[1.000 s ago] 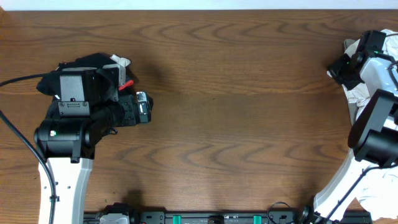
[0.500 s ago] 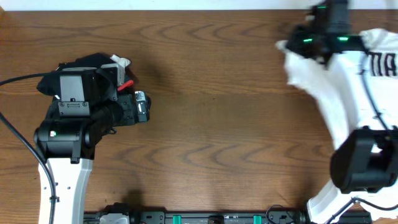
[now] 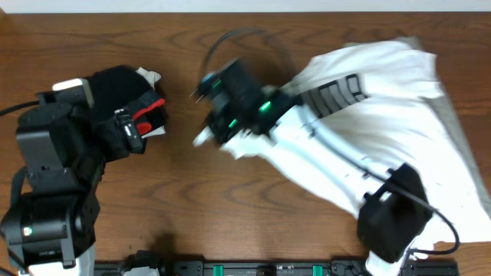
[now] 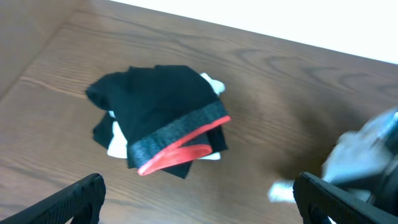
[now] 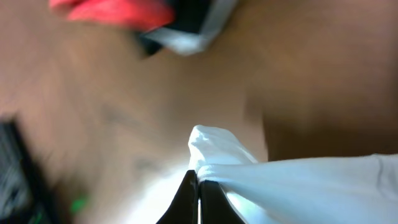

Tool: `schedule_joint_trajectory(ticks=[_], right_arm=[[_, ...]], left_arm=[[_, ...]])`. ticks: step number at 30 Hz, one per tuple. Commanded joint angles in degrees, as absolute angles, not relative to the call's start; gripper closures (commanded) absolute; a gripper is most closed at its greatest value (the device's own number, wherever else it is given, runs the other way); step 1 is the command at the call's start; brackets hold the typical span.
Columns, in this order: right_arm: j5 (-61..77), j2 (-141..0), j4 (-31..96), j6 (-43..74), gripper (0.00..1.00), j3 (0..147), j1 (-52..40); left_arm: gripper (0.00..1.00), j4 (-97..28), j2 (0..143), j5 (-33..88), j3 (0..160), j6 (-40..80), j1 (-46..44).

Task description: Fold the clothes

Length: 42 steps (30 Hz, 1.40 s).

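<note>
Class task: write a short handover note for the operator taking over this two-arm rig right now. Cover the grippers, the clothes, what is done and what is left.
Left gripper: open, empty, close to the black garment.
Right gripper: shut on an edge of the white shirt, near the middle of the table.
Clothes: the black garment, red-trimmed, lies bundled at the table's left with a white cloth under it. The white shirt is loose and rumpled across the right half.
Done: shirt gripped.
Left: lay the shirt flat, then fold it.
</note>
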<state>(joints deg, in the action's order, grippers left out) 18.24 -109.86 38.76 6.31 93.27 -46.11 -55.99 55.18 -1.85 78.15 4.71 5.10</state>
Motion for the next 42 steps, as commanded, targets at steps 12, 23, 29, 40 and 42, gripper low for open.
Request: schedule_joint_trajectory(ticks=[12,23,29,40,42], right_arm=[[11.99,-108.86,44.91,-2.59,0.47,93.65,-51.64],[12.45,-105.38,48.34,10.04,0.24,93.65,-13.04],[11.99,-110.19,49.52,9.98,0.24,93.62,2.68],[7.29,-122.30,50.04,3.77,0.28,93.62,13.21],[8.29,-122.32,49.10,1.19,0.27,93.65,14.57]], left_arm=[[0.02,-56.10,55.96,-6.70,79.00,4.80,5.82],[0.03,-56.27,60.10,8.51,78.96,4.82,5.76],[0.11,-56.53,68.27,14.39,77.67,4.89,3.49],[0.00,-56.95,84.99,23.14,77.56,4.99,1.06],[0.01,-57.28,88.29,23.16,77.56,4.69,-0.27]])
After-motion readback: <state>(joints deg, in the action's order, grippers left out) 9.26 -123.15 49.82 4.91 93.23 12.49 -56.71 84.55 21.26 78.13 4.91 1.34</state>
